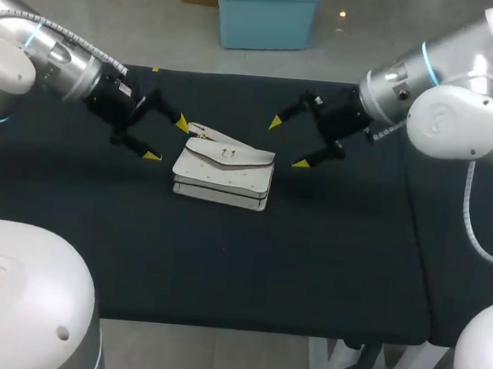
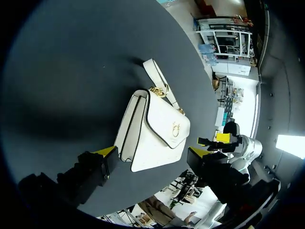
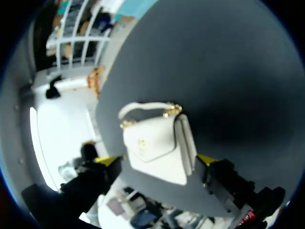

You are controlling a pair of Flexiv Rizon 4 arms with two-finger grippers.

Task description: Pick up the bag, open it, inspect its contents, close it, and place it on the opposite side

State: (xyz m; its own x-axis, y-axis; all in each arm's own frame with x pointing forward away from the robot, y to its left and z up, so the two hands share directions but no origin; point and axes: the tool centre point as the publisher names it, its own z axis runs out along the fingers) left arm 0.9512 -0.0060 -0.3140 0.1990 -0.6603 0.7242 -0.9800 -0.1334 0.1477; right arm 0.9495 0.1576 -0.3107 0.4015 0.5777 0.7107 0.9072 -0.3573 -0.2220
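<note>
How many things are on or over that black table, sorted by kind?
white bag: 1
end effectors: 2 (left end effector, right end effector), both open
total: 3

Left arm [image 1: 64, 55] angled inward, left fingers [image 1: 179, 124] spread wide, right arm [image 1: 441, 97] mirroring, right fingers [image 1: 276, 122] spread wide.

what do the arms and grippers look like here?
Both the left arm and right arm have rounded white and silver shells, cyan joint rings. Black left gripper and right gripper, two yellow-tipped fingers each. A white cable loops beside the right arm.
</note>
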